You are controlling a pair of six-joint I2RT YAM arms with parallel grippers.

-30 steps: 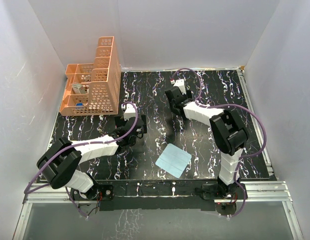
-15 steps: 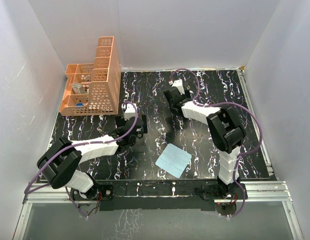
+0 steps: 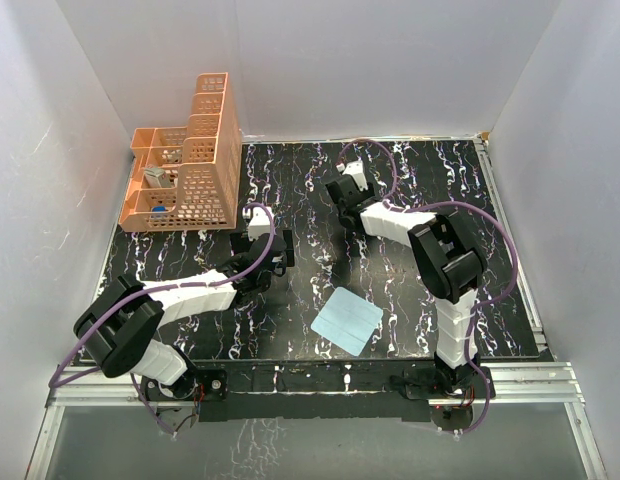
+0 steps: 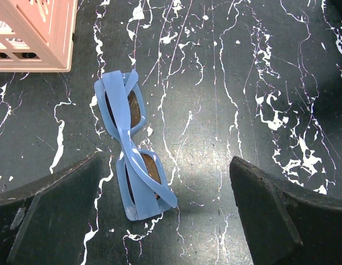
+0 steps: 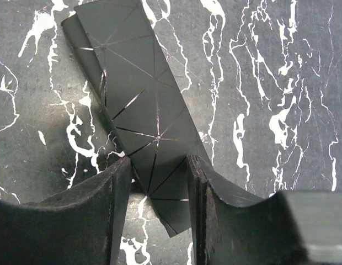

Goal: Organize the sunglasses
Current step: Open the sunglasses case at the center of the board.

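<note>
The sunglasses (image 4: pixel 127 144) lie between the left gripper's (image 4: pixel 165 165) 2 wide-apart fingers (image 4: pixel 55 204), touching neither. The right gripper (image 5: pixel 159 165) pinches the black case (image 5: pixel 132 83).

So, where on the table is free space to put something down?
Bare table lies right of the right arm, and in front between the blue cloth and the left arm. Crowded: beside the orange organizer, around sunglasses and black case.
</note>
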